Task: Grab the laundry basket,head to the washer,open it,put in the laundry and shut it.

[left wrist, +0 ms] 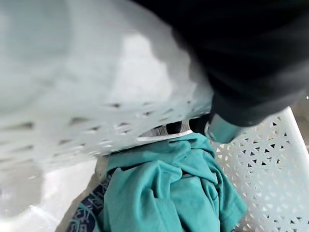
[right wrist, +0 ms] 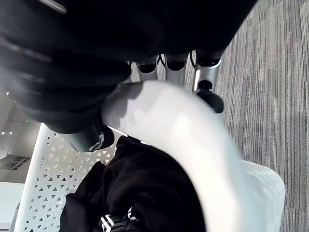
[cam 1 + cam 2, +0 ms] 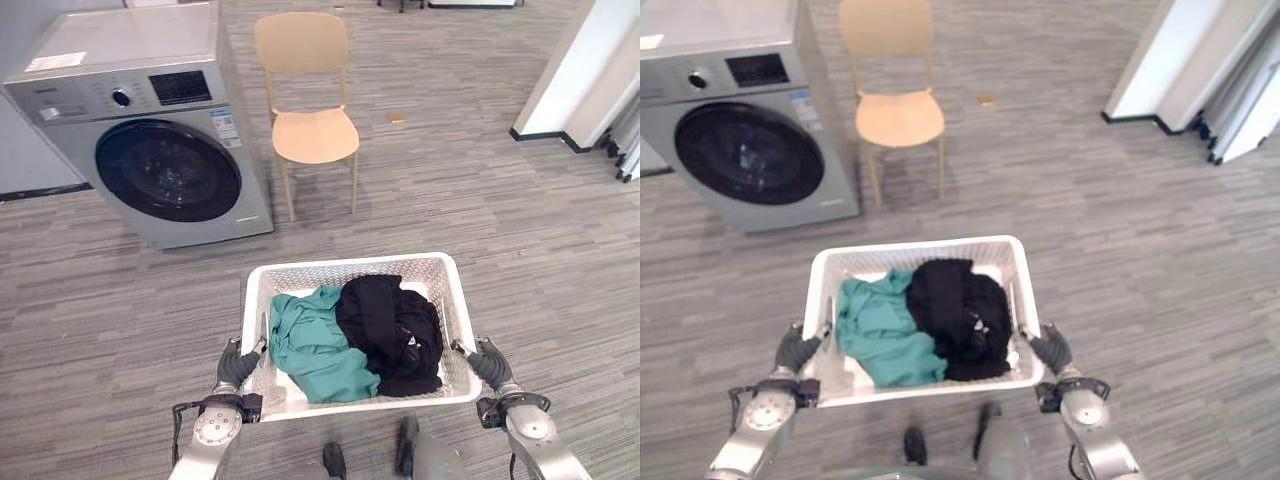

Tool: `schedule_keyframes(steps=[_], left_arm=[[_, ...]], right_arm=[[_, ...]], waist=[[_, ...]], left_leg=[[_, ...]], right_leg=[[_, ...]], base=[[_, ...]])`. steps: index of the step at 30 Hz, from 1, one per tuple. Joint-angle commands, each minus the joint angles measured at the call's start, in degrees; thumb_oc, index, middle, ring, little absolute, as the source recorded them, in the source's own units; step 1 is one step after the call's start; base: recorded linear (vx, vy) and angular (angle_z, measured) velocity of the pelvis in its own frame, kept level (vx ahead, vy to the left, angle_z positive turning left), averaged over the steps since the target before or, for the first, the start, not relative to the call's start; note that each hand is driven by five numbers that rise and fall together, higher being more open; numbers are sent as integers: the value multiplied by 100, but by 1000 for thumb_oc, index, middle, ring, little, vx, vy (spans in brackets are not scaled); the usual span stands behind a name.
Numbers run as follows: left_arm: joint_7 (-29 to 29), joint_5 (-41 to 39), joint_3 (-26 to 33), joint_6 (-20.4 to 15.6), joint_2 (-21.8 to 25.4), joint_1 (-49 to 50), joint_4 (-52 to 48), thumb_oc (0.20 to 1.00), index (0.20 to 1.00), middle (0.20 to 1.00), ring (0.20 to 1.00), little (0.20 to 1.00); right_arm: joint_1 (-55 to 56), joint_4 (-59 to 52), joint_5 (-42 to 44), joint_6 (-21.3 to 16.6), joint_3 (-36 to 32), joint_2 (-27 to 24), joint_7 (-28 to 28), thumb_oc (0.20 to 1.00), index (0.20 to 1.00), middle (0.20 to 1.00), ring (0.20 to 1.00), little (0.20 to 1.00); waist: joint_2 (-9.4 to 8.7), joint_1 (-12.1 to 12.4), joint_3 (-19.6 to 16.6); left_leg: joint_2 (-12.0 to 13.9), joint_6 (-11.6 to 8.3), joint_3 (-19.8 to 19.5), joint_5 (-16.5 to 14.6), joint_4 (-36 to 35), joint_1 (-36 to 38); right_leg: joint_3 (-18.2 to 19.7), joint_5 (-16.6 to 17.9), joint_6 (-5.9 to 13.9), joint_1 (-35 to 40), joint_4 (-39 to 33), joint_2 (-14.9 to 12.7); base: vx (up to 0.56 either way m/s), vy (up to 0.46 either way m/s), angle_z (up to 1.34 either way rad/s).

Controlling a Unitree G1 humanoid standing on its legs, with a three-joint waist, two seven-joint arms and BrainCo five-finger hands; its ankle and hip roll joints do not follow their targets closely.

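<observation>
A white perforated laundry basket [image 3: 350, 270] hangs in front of me above the floor, carried between both hands. Inside lie a teal garment [image 3: 315, 345] on the left and a black garment [image 3: 392, 330] on the right. My left hand [image 3: 237, 368] is curled round the basket's left rim [image 1: 96, 96]. My right hand [image 3: 489, 364] grips the right rim [image 2: 193, 140], fingers [image 2: 176, 65] over the edge. The grey front-loading washer [image 3: 150, 130] stands ahead to the left, its round dark door [image 3: 168, 170] closed.
A beige chair [image 3: 307, 110] stands just right of the washer. A white wall corner with dark skirting [image 3: 565, 90] rises at the far right. Grey striped carpet [image 3: 500, 220] stretches between me and the washer.
</observation>
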Motion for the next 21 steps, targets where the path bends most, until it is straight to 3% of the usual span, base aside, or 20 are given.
schedule_keyframes(steps=[1,2,5,7,8,11,12,13,16,18,19,20,21], left_arm=[[-287,-229,-100,-593,-52,2,-628,200,200,200,200,200],[-257,-182,-37,-628,-77,-27,-592,200,200,200,200,200],[-293,-171,-87,-658,-120,-24,-593,200,200,200,200,200],[-274,-191,-113,-674,-173,-43,-573,200,200,200,200,200],[-253,-278,-192,-668,-223,-97,-554,200,200,200,200,200],[-265,-371,-275,-633,-252,-143,-548,200,200,200,200,200],[-255,-370,-294,-627,-246,-151,-537,200,200,200,200,200],[-271,-403,-304,-617,-240,-170,-529,200,200,200,200,200],[-313,-368,-328,-580,-259,-180,-490,200,200,200,200,200],[-344,-341,-332,-570,-260,-154,-480,200,200,200,200,200],[-341,-321,-325,-565,-251,-148,-473,200,200,200,200,200],[-329,-293,-324,-552,-251,-114,-453,200,200,200,200,200],[-318,-285,-320,-547,-260,-109,-450,200,200,200,200,200]], right_arm=[[-439,-601,603,-720,-146,251,339,200,200,200,200,200],[-410,-572,550,-728,-167,258,348,200,200,200,200,200],[-303,-626,590,-729,-213,259,396,200,200,200,200,200],[-275,-602,614,-751,-227,262,399,200,200,200,200,200],[-236,-569,651,-763,-272,207,343,200,200,200,200,200],[-199,-559,674,-820,-373,55,248,200,200,200,200,200],[-184,-568,677,-815,-389,28,226,200,200,200,200,200],[-166,-575,662,-780,-428,-29,213,200,200,200,200,200],[-143,-562,605,-749,-468,-119,195,200,200,200,200,200],[-105,-560,615,-734,-536,-135,178,200,200,200,200,200],[-104,-544,625,-746,-548,-131,169,200,200,200,200,200],[-97,-516,608,-752,-541,-118,135,200,200,200,200,200],[-89,-507,595,-756,-539,-105,125,200,200,200,200,200]], waist=[[88,7,-95],[103,-61,-93],[34,-134,-185],[65,-168,-240],[153,-214,-269],[157,-237,-276],[126,-228,-266],[85,-185,-218],[5,-75,-138],[-19,-22,-105],[-5,15,-78],[69,96,-42],[102,124,-30]], left_leg=[[315,-21,-581,-725,480,254],[360,-86,-694,-889,481,511],[361,-147,-859,-1015,628,598],[455,-230,-945,-907,757,619],[711,-392,-1057,-571,1230,471],[1021,-553,-1169,245,2435,-82],[1074,-558,-1151,457,2705,-217],[1101,-484,-1076,440,2885,-409],[1140,-372,-702,86,2548,-902],[1160,-403,-435,75,2031,-1203],[1137,-450,-374,188,1729,-1346],[1082,-573,-413,639,1051,-1502],[1081,-624,-405,828,817,-1553]], right_leg=[[-267,615,204,213,-759,91],[-208,759,288,106,-866,33],[-17,926,260,287,-857,15],[0,987,213,332,-756,29],[11,901,81,428,-590,136],[-116,657,-232,810,-623,298],[-152,565,-317,926,-646,330],[-201,451,-384,1110,-689,343],[-347,219,-374,1499,-829,313],[-459,106,-339,1702,-904,281],[-485,55,-327,1782,-919,303],[-498,-81,-320,1979,-927,415],[-512,-132,-311,2082,-926,447]], base=[[484,-221,6],[383,-176,11],[361,-203,29],[325,-240,60],[308,-304,111],[317,-325,48],[297,-264,-3],[283,-208,12],[273,-119,14],[247,-45,19],[362,-3,34],[401,21,30],[477,39,11]])
